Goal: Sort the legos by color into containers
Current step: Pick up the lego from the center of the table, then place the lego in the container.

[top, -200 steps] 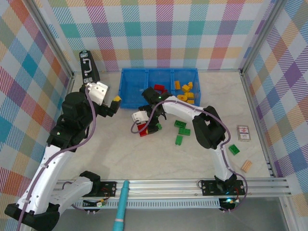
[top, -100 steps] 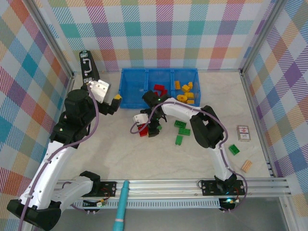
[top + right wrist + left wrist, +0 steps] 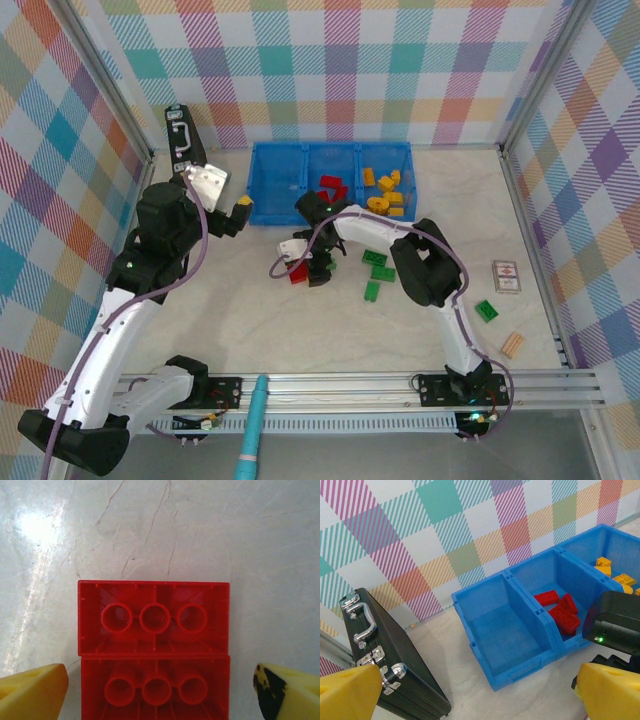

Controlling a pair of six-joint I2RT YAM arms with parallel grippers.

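Observation:
Two red legos (image 3: 153, 617) lie upside down side by side on the table, also seen as red legos (image 3: 297, 273) in the top view. My right gripper (image 3: 160, 695) hangs low over them, open, its yellow fingers (image 3: 32, 692) astride the nearer brick without touching it. From above, the right gripper (image 3: 306, 266) covers most of that pair. The blue containers (image 3: 278, 170) hold red legos (image 3: 557, 610) in the middle compartment and yellow-orange legos (image 3: 385, 190) in the right one; the left compartment holds nothing. My left gripper (image 3: 236, 214) hovers open left of the tray.
Green legos (image 3: 377, 272) lie right of the right gripper, another green lego (image 3: 486, 310) further right. A black case (image 3: 380, 655) stands at the back left wall. A white card (image 3: 507, 276) and a tan wooden block (image 3: 512, 345) lie near the right wall.
The right gripper has shifted down over the red bricks. The left arm has shifted a little away from the left wall.

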